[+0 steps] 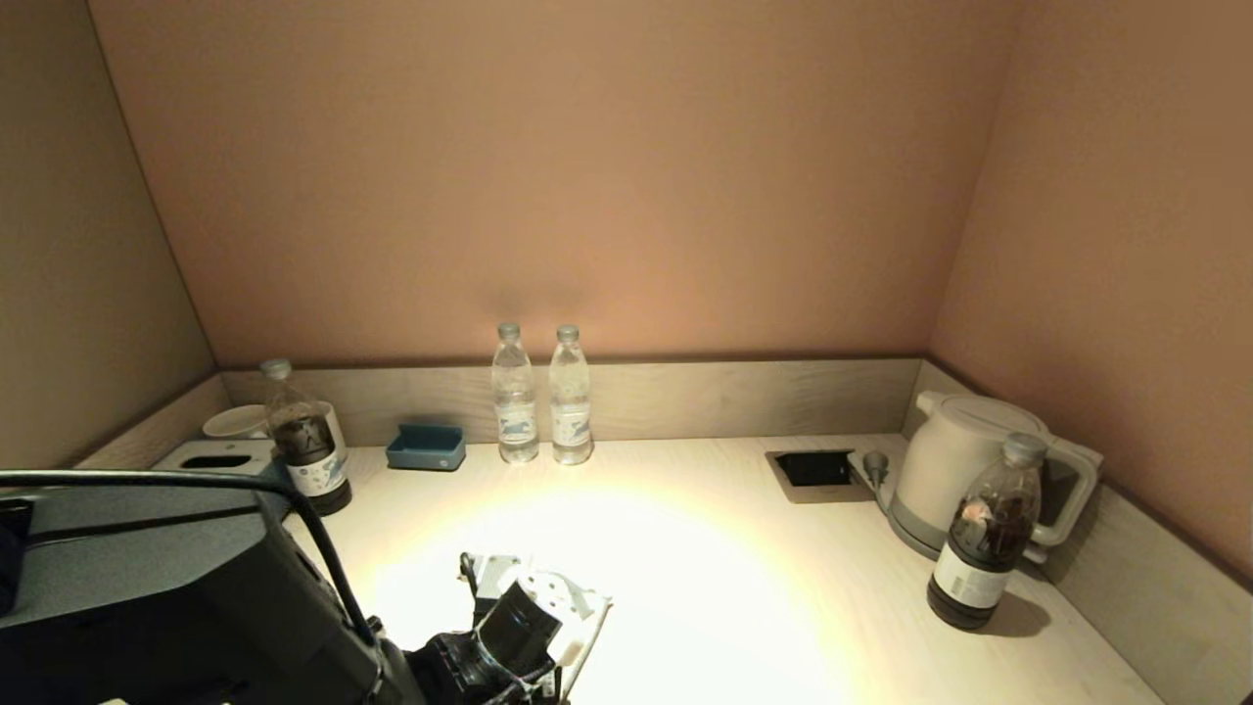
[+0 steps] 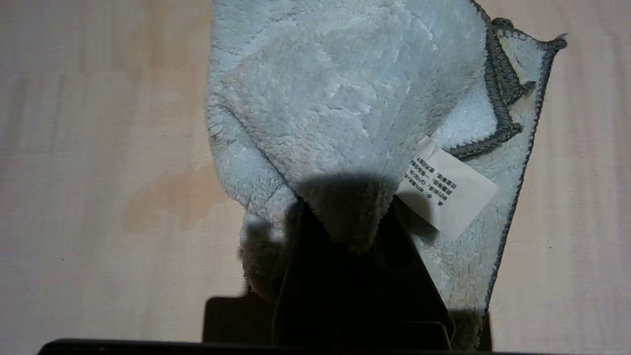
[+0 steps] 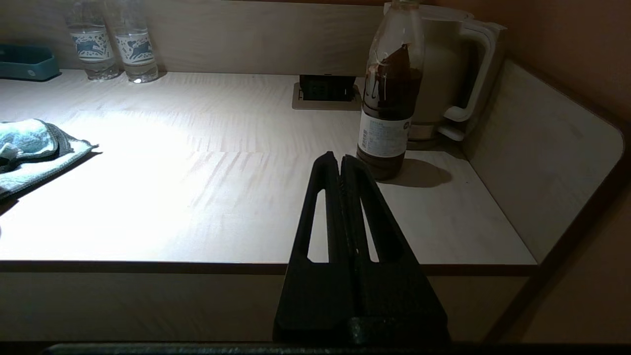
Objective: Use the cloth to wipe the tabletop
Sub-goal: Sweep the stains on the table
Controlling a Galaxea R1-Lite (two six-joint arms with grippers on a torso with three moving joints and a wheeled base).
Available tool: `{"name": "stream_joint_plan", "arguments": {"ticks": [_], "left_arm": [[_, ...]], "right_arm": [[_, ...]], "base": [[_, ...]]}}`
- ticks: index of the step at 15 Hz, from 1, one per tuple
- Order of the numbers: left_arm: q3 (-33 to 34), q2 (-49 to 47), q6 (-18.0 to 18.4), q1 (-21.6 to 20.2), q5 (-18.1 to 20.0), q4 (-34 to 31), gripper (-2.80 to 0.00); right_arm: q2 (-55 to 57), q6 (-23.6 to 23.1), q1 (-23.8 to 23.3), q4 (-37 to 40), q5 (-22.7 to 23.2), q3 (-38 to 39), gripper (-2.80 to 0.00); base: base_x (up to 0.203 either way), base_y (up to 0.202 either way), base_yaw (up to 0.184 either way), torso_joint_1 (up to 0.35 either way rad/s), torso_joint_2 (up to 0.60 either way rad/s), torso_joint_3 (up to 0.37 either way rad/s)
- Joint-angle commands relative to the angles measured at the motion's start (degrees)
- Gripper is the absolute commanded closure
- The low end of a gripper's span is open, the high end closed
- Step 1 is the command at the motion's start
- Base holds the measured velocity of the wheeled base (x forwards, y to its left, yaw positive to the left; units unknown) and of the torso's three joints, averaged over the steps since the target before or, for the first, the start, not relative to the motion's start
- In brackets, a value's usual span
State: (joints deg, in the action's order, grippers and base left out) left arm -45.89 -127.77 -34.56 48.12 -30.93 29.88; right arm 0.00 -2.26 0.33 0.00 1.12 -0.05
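Note:
The light blue fluffy cloth with a grey hem and a white label lies crumpled on the pale wooden tabletop, near its front left. My left gripper is shut on a fold of the cloth and presses down on it. In the head view the left gripper sits over the cloth. The cloth also shows in the right wrist view. My right gripper is shut and empty. It hangs parked in front of the table's front edge, out of the head view.
Two water bottles stand at the back wall. A blue tray, a dark bottle and a white cup stand at the back left. A white kettle, another dark bottle and a socket recess are on the right.

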Motion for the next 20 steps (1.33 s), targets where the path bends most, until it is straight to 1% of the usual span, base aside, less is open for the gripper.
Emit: {"name": "stream_joint_plan", "arguments": {"ticks": [1,3,4,6,10,11,12,13,16,17,19,20], "left_arm": [[1.13,1.27,-0.19,-2.27,-0.19,0.27,0.0],[1.69,1.09,-0.16,-5.8,-0.13,0.31,0.0],[1.75,0.88,-0.14,-6.21,-0.08,0.36,0.0],[1.53,0.0,0.25,-10.15,0.14,0.55,0.0],[-0.1,-3.49,3.6,-14.82,0.43,4.1,0.0],[-0.44,-3.76,3.99,-15.16,0.45,4.3,0.0],[-2.49,-5.21,4.67,-17.31,0.49,4.42,0.0],[-3.83,-6.16,5.33,-18.56,0.51,4.48,0.0],[-4.87,-5.73,5.64,-18.93,0.55,4.29,0.0],[-5.01,-5.06,5.71,-18.22,0.59,4.24,0.0],[-5.09,-3.95,5.73,-14.87,0.68,4.3,0.0],[-5.07,-3.73,5.71,-14.45,0.69,4.31,0.0]], "right_arm": [[0.0,-0.03,0.02,0.0,0.02,-0.01,0.0],[0.0,-0.03,0.02,0.0,0.02,-0.04,0.0],[0.0,-0.03,0.02,0.08,0.02,-0.03,0.0],[0.0,-0.03,0.02,0.0,0.02,0.05,0.0],[0.0,-0.03,0.02,0.0,0.02,-0.04,0.0],[0.0,-0.03,0.02,0.0,0.02,0.05,0.0],[0.0,-0.11,0.02,0.0,0.02,0.05,0.0],[0.0,-0.03,0.02,0.0,0.02,0.05,0.0],[0.0,-0.03,0.02,0.0,0.02,-0.04,0.0],[0.0,-0.03,0.02,0.0,0.02,-0.04,0.0],[0.0,-0.03,0.02,0.0,0.02,-0.04,0.0],[0.0,-0.03,0.02,0.0,0.02,-0.04,0.0]], "base": [[0.0,0.0,0.0,0.0,0.0,0.0],[0.0,0.0,0.0,0.0,0.0,0.0],[0.0,0.0,0.0,0.0,0.0,0.0],[0.0,0.0,0.0,0.0,0.0,0.0],[0.0,0.0,0.0,0.0,0.0,0.0],[0.0,0.0,0.0,0.0,0.0,0.0],[0.0,0.0,0.0,0.0,0.0,0.0],[0.0,0.0,0.0,0.0,0.0,0.0],[0.0,0.0,0.0,0.0,0.0,0.0],[0.0,0.0,0.0,0.0,0.0,0.0],[0.0,0.0,0.0,0.0,0.0,0.0],[0.0,0.0,0.0,0.0,0.0,0.0]]}}
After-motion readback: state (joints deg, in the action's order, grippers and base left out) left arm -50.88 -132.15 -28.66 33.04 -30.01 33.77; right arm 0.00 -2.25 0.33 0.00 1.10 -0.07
